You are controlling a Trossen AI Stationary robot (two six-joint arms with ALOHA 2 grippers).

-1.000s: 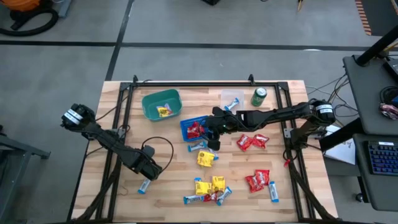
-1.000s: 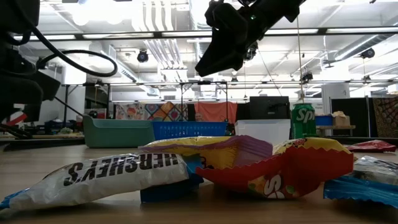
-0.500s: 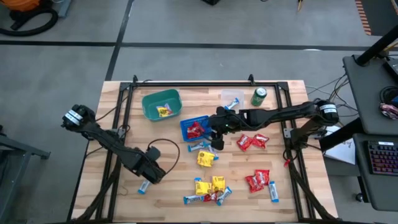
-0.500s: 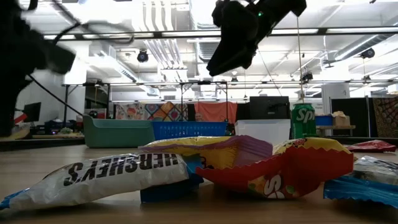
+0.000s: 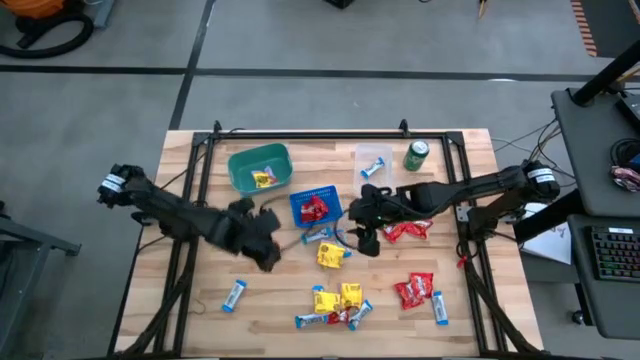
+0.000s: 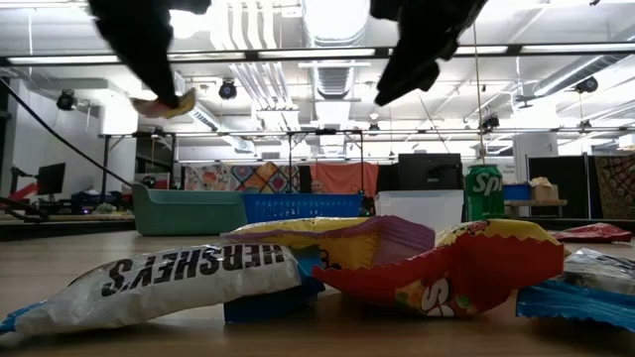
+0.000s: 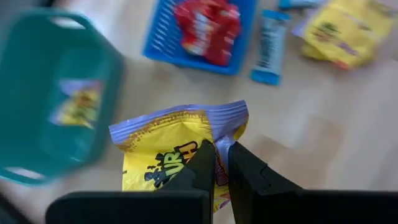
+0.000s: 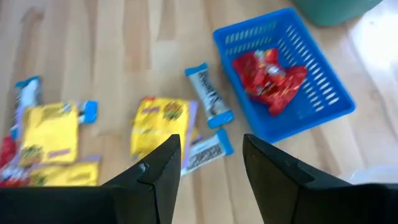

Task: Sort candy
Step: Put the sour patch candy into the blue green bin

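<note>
My left gripper (image 5: 268,250) hangs high over the table's middle left, shut on a yellow packet with purple trim (image 7: 165,155). The packet also shows below the fingers in the low view (image 6: 165,104). My right gripper (image 8: 211,168) is open and touches nothing. It hovers right of the blue basket (image 5: 313,208), above a yellow packet (image 8: 160,126) and blue-and-white bars (image 8: 208,96). The blue basket holds red candy (image 8: 268,78). The green basket (image 5: 260,167) holds one yellow candy (image 7: 76,106). More red, yellow and blue-and-white candies (image 5: 338,305) lie flat on the table near its near edge. My left gripper pinches the yellow packet between its two fingers, at one side close to the purple crimped end (image 7: 219,134). The packet is lifted clear of the table and sticks out beyond the fingertips (image 7: 208,158). One layer or several, I cannot tell.
A green can (image 5: 416,154) and a clear box (image 5: 373,160) stand near the far edge. Red candies (image 5: 415,290) lie at the near right, and one blue-and-white bar (image 5: 234,296) at the near left. Black frame rails (image 5: 205,180) border the table's sides.
My left gripper has risen from low over the near-left table, close to the blue-and-white bar, and swung toward the far edge and the baskets. My right gripper has moved from above the blue basket toward the table's right and near side.
</note>
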